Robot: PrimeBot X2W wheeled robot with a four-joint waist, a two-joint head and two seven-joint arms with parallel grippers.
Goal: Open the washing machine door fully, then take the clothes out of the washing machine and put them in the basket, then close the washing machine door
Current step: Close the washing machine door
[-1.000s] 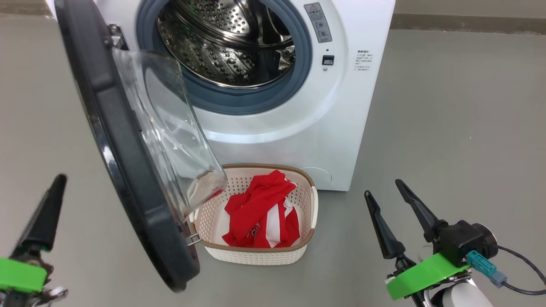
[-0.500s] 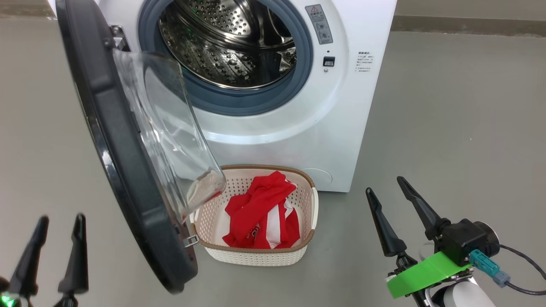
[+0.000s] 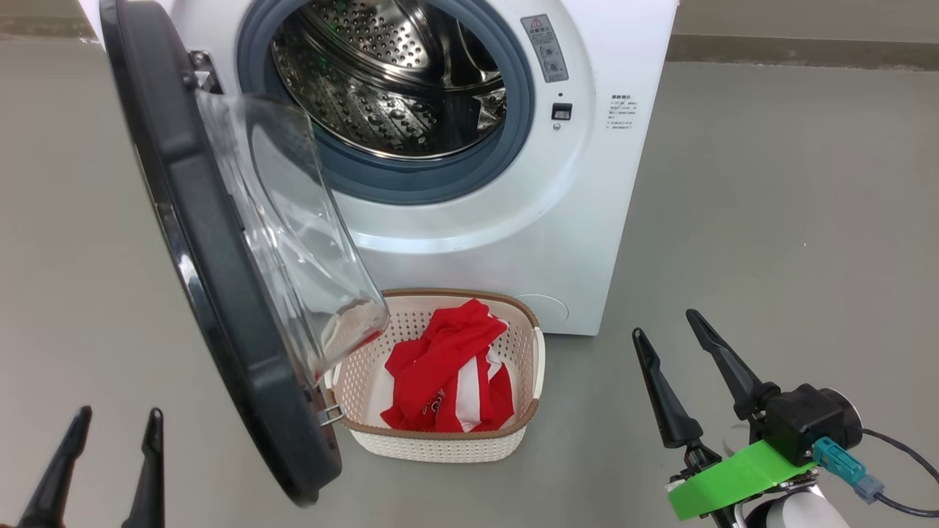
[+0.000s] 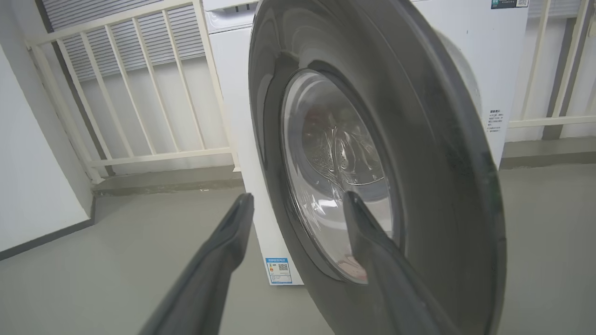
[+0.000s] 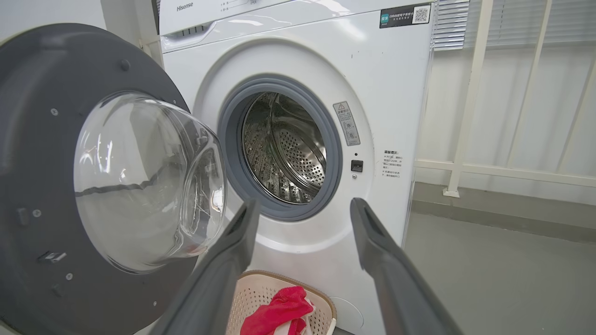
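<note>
The white washing machine (image 3: 579, 220) stands with its steel drum (image 3: 381, 88) exposed and the black-rimmed washing machine door (image 3: 213, 279) swung wide at 9 o'clock. At 6 o'clock, just before it, the cream basket (image 3: 440, 444) holds the crumpled red-and-white clothes (image 3: 440, 359).

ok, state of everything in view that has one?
washing machine door: open, swung out left.
drum: no clothes visible inside.
clothes: bunched in the basket.
basket: upright on the floor, before the washing machine.
left gripper: open, empty.
right gripper: open, empty.
</note>
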